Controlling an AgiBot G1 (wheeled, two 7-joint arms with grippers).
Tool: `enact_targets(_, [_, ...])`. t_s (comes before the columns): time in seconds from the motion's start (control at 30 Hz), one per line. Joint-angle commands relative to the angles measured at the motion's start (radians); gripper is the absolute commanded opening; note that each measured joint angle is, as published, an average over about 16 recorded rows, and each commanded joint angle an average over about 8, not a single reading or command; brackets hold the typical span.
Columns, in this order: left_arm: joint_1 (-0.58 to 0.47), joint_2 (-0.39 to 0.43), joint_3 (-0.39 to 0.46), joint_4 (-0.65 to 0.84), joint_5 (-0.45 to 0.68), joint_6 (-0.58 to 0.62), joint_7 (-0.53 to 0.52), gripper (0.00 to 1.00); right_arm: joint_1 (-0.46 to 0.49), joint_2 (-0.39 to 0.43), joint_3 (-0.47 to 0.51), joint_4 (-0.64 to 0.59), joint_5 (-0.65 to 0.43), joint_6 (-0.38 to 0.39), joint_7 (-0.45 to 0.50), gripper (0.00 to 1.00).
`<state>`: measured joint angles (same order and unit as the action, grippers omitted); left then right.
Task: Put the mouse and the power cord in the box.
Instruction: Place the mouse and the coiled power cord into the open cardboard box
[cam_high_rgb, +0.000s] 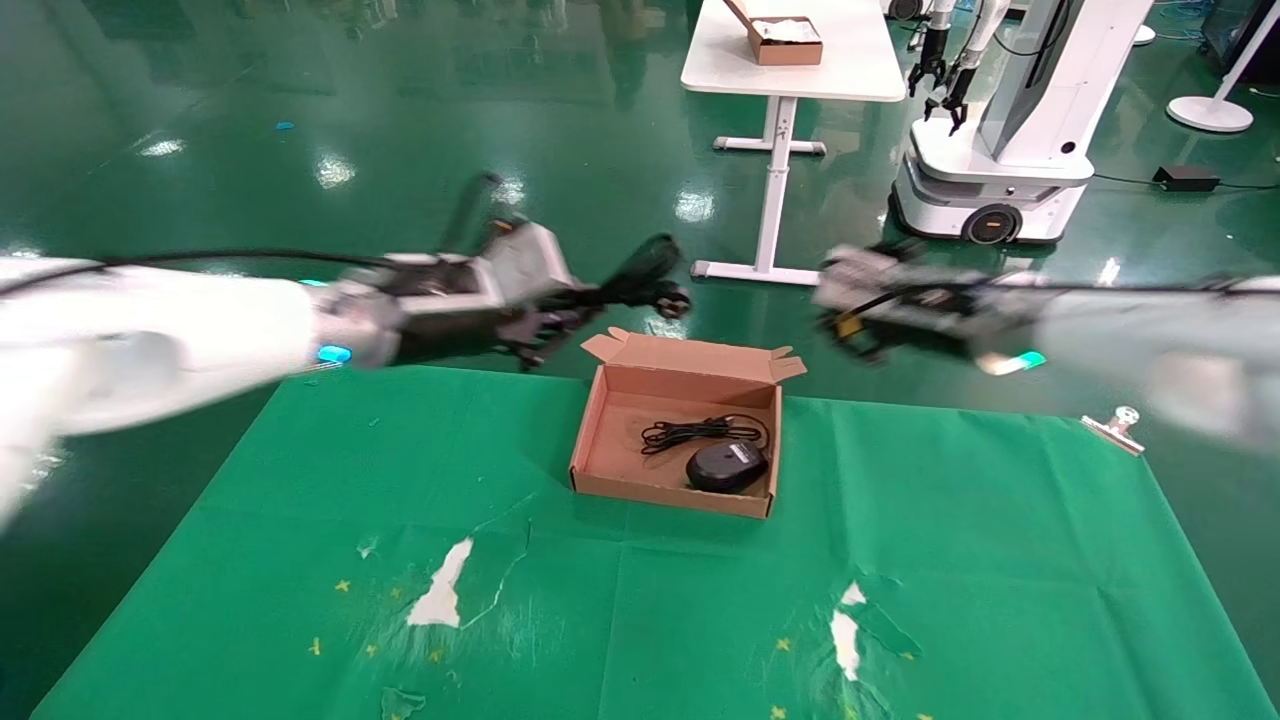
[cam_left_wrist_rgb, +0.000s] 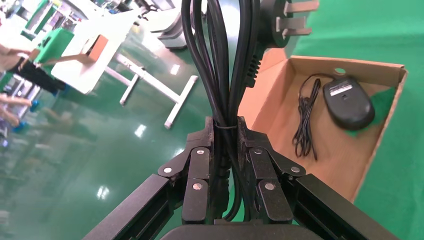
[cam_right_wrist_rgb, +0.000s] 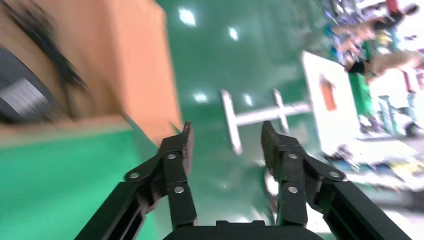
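We see a black mouse (cam_high_rgb: 727, 465) in a brown cardboard box (cam_high_rgb: 600, 420), a black power cord (cam_left_wrist_rgb: 220, 75), and a green cloth (cam_high_rgb: 1000, 560) with white torn patches.

I saw white arm shells with cyan lights and thin black cables; the left gripper (cam_left_wrist_rgb: 225, 132) and right gripper (cam_right_wrist_rgb: 226, 137) had black linkages with silver screws.

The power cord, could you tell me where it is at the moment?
In the head view the power cord hangs in the left gripper, above the table's far edge, just beyond the left rear corner of the box holding the mouse.
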<state>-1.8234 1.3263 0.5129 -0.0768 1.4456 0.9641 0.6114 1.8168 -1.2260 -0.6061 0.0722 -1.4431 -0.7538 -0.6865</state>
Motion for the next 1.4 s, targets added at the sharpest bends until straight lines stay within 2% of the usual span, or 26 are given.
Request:
enact_targets(0.03, [0.019,0.035,0.005,-0.008,0.011,-0.037,0.020,0.00,0.034,0.038,-0.008,-0.015,-0.014,0.012,-0.024,1.00])
enact_targets(0.17, [0.106,0.049,0.032,-0.107,-0.016,-0.020,-0.002,0.00,0.086,0.109,-0.014,-0.029,-0.024,-0.058,-0.034,1.00])
enact_targets(0.33, [0.178,0.048,0.098,-0.216,-0.056,-0.010,-0.080,0.00,0.109,0.135,-0.017,-0.042,-0.028,-0.117,-0.035,1.00])
enact_targets(0.6, [0.225,0.050,0.270,-0.353,-0.080,-0.198,-0.205,0.02,0.117,0.133,-0.019,-0.055,-0.030,-0.129,-0.039,1.00])
enact_targets(0.63, [0.227,0.051,0.291,-0.362,-0.080,-0.222,-0.222,0.10,0.117,0.133,-0.019,-0.055,-0.030,-0.129,-0.040,1.00])
enact_targets(0.83, [0.234,0.054,0.389,-0.392,-0.078,-0.342,-0.306,0.85,0.122,0.139,-0.019,-0.060,-0.031,-0.133,-0.042,1.00])
enact_targets(0.87, [0.235,0.054,0.395,-0.394,-0.078,-0.349,-0.309,0.95,0.122,0.139,-0.019,-0.061,-0.031,-0.133,-0.042,1.00])
enact_targets(0.9, [0.235,0.055,0.401,-0.396,-0.078,-0.357,-0.313,1.00,0.123,0.140,-0.020,-0.061,-0.031,-0.134,-0.042,1.00])
enact_targets(1.4, [0.243,0.034,0.356,-0.403,-0.091,-0.299,-0.303,1.00,0.110,0.140,-0.015,-0.045,-0.022,-0.137,-0.032,1.00])
